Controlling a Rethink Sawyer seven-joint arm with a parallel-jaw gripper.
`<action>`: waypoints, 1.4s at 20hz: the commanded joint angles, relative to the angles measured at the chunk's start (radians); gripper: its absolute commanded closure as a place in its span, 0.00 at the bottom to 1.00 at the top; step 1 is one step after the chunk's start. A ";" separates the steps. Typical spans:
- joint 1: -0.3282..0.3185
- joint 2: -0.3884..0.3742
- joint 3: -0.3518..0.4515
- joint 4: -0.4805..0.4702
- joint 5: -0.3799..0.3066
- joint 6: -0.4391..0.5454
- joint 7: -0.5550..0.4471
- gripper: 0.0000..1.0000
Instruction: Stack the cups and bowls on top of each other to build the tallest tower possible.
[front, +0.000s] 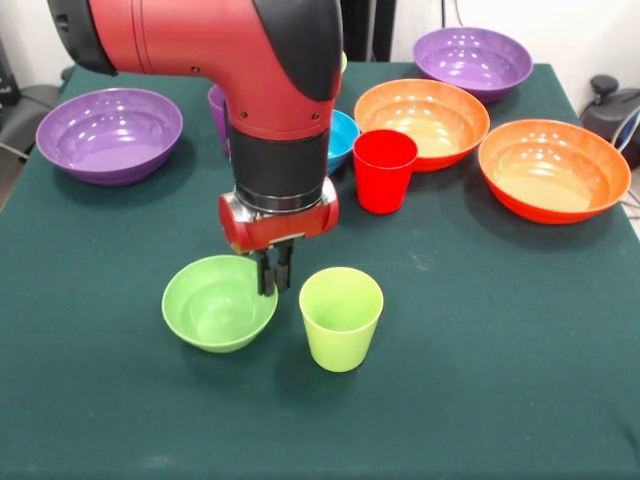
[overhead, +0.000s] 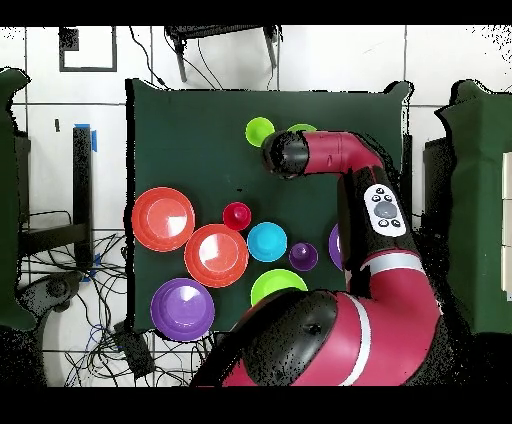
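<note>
Hanging low over the green table (front: 90, 400), the gripper (front: 274, 272) has its two dark fingers nearly together, pinching the right-side rim of the small lime-green bowl (front: 215, 303), which sits upright and empty. Just beside it stands the lime-green cup (front: 340, 317), upright, mouth up, nothing inside. Farther back the red cup (front: 384, 170) stands upright and apart, next to a small blue bowl (front: 342, 138). Two orange bowls (front: 548, 170) and two purple bowls (front: 108, 135) sit empty toward the back.
</note>
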 joint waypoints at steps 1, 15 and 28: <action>0.039 0.016 0.064 -0.068 -0.087 0.046 -0.188 1.00; 0.047 -0.180 0.010 0.042 -0.052 0.168 -0.161 1.00; 0.067 -0.253 0.013 0.028 -0.065 0.260 -0.158 1.00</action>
